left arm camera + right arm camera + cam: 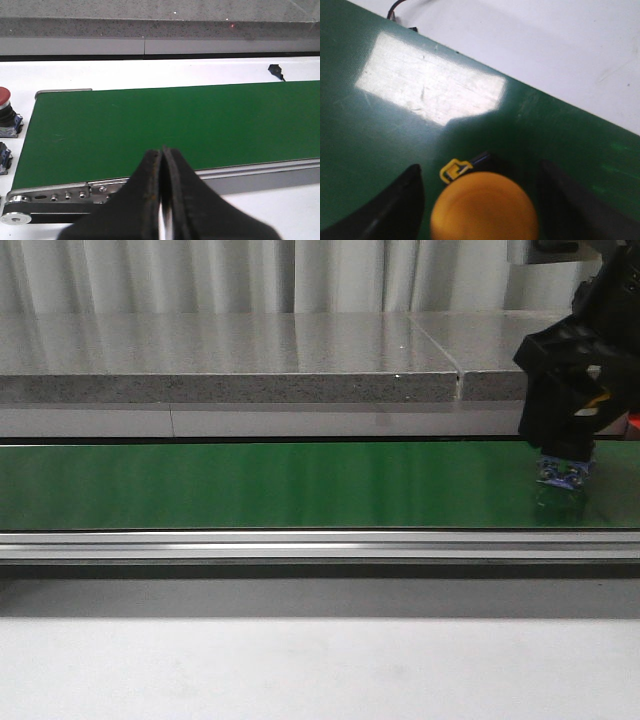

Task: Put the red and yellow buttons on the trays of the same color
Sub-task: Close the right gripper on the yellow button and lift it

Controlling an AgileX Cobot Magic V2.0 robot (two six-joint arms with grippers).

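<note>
The yellow button has a smooth, round, domed cap in a warm orange-yellow, with a small yellow clip and a dark body edge showing just beyond its rim. In the front view its bluish base sits on the green belt at about 3 o'clock, directly under the black right arm.

The right pincer is spread wide, one dark finger on each side of the yellow cap with green belt visible in the gaps; the fingers are near the cap but do not touch it.

A red button with a domed red cap on a dark body and grey base stands on the white bench at about 9 o'clock in the left wrist view, just beside the belt's end.

The left pincer has its two black fingers pressed nearly together, only a thin slit between them, holding nothing, above the belt's metal edge rail.
</note>
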